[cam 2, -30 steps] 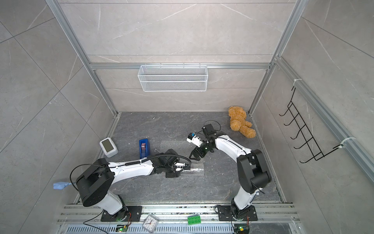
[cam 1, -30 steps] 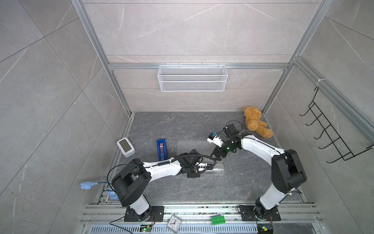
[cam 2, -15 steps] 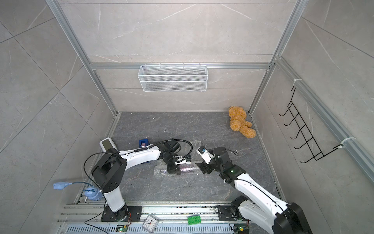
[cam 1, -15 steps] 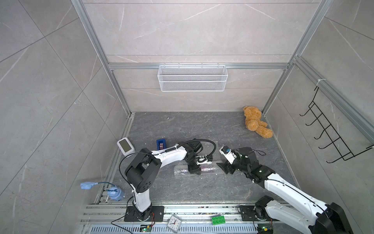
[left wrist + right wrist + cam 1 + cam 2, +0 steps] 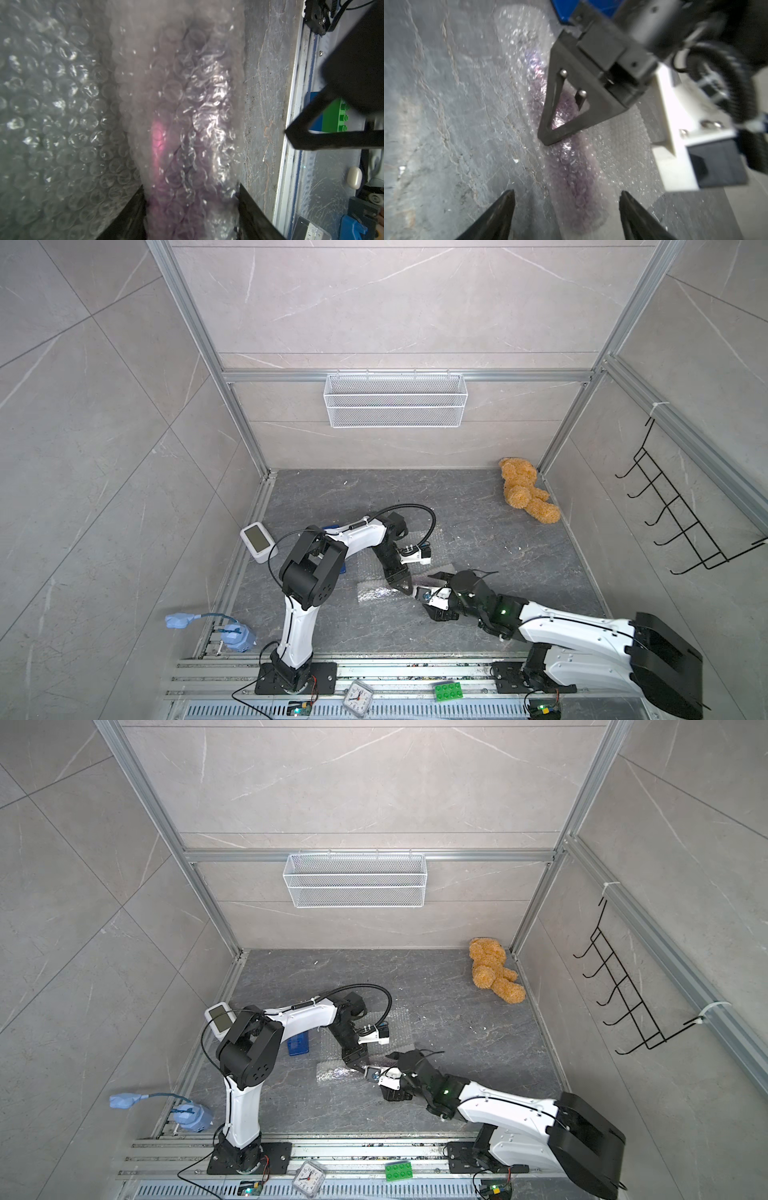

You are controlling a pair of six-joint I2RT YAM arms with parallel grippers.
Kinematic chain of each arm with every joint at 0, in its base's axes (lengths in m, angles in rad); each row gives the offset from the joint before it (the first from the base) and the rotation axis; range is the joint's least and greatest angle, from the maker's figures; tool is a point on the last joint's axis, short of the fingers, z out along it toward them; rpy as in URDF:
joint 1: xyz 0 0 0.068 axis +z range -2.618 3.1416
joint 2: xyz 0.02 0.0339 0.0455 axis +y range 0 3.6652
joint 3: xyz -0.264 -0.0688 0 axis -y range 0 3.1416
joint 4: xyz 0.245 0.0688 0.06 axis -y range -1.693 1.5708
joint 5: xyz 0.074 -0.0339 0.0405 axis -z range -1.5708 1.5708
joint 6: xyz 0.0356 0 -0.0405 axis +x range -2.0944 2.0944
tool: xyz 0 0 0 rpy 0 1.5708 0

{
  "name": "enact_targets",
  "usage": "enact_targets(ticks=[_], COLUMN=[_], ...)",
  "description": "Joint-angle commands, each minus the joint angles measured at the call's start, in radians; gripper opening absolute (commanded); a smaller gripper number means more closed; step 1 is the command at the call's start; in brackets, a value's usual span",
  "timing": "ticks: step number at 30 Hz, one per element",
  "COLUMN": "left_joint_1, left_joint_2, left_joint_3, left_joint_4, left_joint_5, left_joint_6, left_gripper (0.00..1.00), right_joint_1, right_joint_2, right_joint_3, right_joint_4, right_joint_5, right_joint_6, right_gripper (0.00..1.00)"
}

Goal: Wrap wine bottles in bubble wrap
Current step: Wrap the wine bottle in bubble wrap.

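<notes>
The wine bottle (image 5: 571, 172) lies on the floor rolled inside the bubble wrap (image 5: 374, 593), its purple liquid showing through the bubbles (image 5: 158, 135). My left gripper (image 5: 191, 187) reaches down onto the roll's middle and is shut on it, with a jaw pressed against each side. It also shows in both top views (image 5: 401, 583) (image 5: 358, 1065). My right gripper (image 5: 565, 193) is open, its jaws standing clear on either side of the roll's right end (image 5: 430, 593) (image 5: 384, 1075). The loose part of the sheet (image 5: 52, 104) lies flat behind the roll.
A blue box (image 5: 298, 1045) and a white device (image 5: 257, 540) sit left of the wrap. A teddy bear (image 5: 525, 495) lies in the back right corner. A wire basket (image 5: 395, 400) hangs on the back wall. A clock (image 5: 357, 697) and a green brick (image 5: 449, 691) rest on the front rail.
The right gripper has come from further back, over the sheet, down to the roll's right end at the front. The left gripper has turned on the spot and still holds the roll.
</notes>
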Motion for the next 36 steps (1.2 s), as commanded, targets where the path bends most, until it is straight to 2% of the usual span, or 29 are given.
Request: enact_targets(ticks=[1,9,16,21,24,29,32,36], left_joint_1=[-0.011,0.004,0.015,0.02,0.021,0.024,0.029,0.041], left_joint_2=[0.06,0.06,0.057,0.052,0.046,0.025,-0.007,-0.056], left_joint_3=[-0.034,-0.033,-0.03,-0.029,-0.03,-0.04,-0.063,-0.093], left_joint_4=[-0.159,-0.174,-0.184,-0.185,-0.185,-0.165,-0.14,-0.115], left_joint_5=[-0.023,-0.019,-0.019,-0.028,-0.025,-0.038,-0.053,-0.062], left_joint_6=[0.013,0.019,0.03,0.037,0.034,0.024,0.019,0.014], left_gripper=[0.27,0.27,0.27,0.27,0.27,0.3,0.36,0.44], right_joint_1=[0.021,0.027,0.027,0.027,0.027,0.027,0.027,0.027], right_joint_2=[0.086,0.244,0.245,0.281,0.306,0.342,0.347,0.345], right_joint_3=[0.074,0.125,0.122,0.157,0.182,0.23,0.24,0.258], right_joint_4=[0.006,0.026,-0.067,-0.15,-0.166,-0.217,-0.247,-0.322], right_joint_5=[0.092,0.123,0.017,0.017,0.029,0.044,0.054,0.045], right_joint_6=[-0.139,-0.232,-0.225,-0.236,-0.225,-0.183,-0.174,-0.148], right_gripper=[0.8,0.8,0.78,0.77,0.72,0.55,0.45,0.42])
